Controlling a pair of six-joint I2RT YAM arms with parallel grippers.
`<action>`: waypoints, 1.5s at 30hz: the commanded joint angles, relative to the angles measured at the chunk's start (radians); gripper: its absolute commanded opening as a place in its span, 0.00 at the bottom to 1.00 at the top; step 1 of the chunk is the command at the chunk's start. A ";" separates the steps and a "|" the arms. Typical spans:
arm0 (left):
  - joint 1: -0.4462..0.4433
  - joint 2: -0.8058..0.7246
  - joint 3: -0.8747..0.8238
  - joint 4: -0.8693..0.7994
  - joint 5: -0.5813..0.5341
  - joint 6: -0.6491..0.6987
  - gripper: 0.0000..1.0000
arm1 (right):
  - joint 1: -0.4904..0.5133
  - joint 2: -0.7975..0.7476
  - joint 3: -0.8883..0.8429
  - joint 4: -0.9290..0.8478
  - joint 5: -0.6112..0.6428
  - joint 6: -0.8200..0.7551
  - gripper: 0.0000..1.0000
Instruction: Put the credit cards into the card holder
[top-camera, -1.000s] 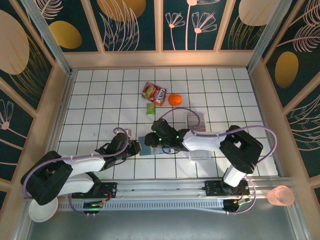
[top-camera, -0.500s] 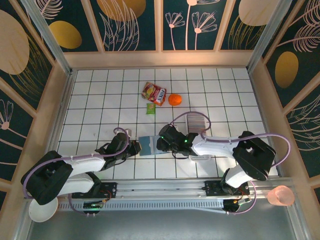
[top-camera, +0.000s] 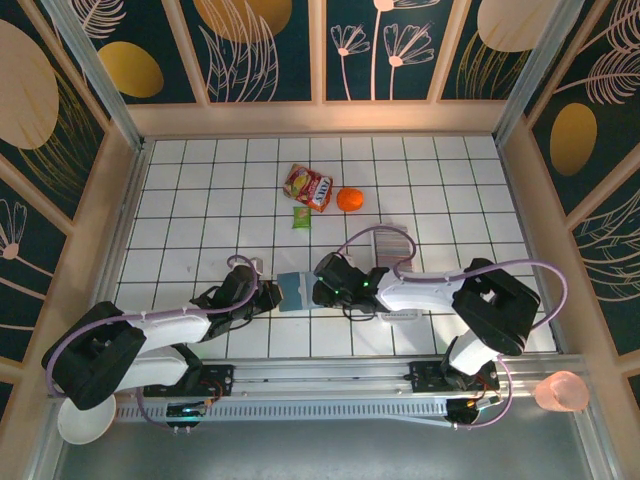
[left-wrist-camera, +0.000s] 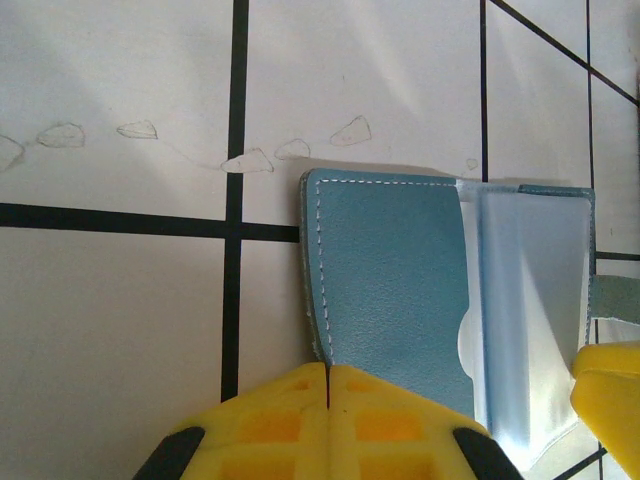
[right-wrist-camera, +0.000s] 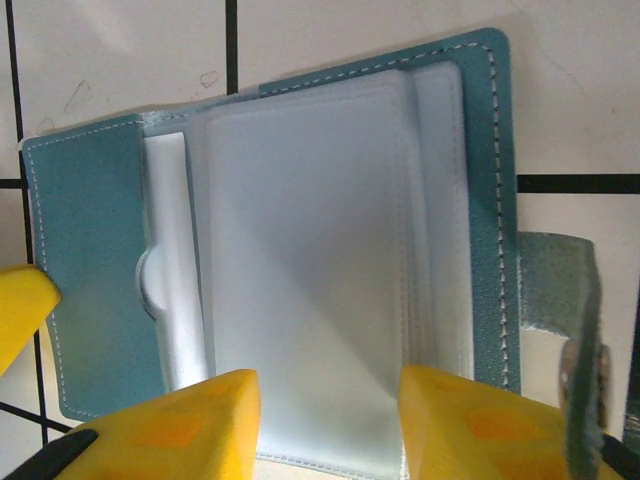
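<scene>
The teal-blue card holder (top-camera: 294, 290) lies open on the white tiles between my two grippers. In the left wrist view my left gripper (left-wrist-camera: 328, 375) is shut on the near edge of the card holder's (left-wrist-camera: 395, 270) teal flap. The right wrist view looks down on the card holder (right-wrist-camera: 90, 260) with its clear plastic sleeves (right-wrist-camera: 310, 230) spread out. My right gripper (right-wrist-camera: 325, 410) stands open just over their near edge, nothing held. The credit cards (top-camera: 392, 241) stand stacked at the far end of the clear tray (top-camera: 400, 312), right of the wallet.
A snack bag (top-camera: 308, 186), an orange (top-camera: 349, 199) and a small green packet (top-camera: 301, 217) lie further back. A white bowl (top-camera: 85, 420) and a pink cup (top-camera: 562, 392) sit off the table's near corners. Wooden walls ring the tiled floor.
My right gripper drew back to the right, then shifted slightly left again, still over the wallet's clear sleeves. The left gripper and the wallet stayed put.
</scene>
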 joint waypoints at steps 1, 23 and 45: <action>-0.003 0.006 -0.007 0.000 0.022 -0.007 0.05 | 0.015 0.042 0.034 -0.006 -0.005 0.001 0.42; -0.004 0.001 -0.049 0.036 0.029 -0.033 0.05 | 0.026 0.136 0.083 0.175 -0.120 0.033 0.50; -0.003 -0.014 -0.071 0.052 0.018 -0.053 0.05 | 0.036 0.120 0.067 0.325 -0.178 0.094 0.50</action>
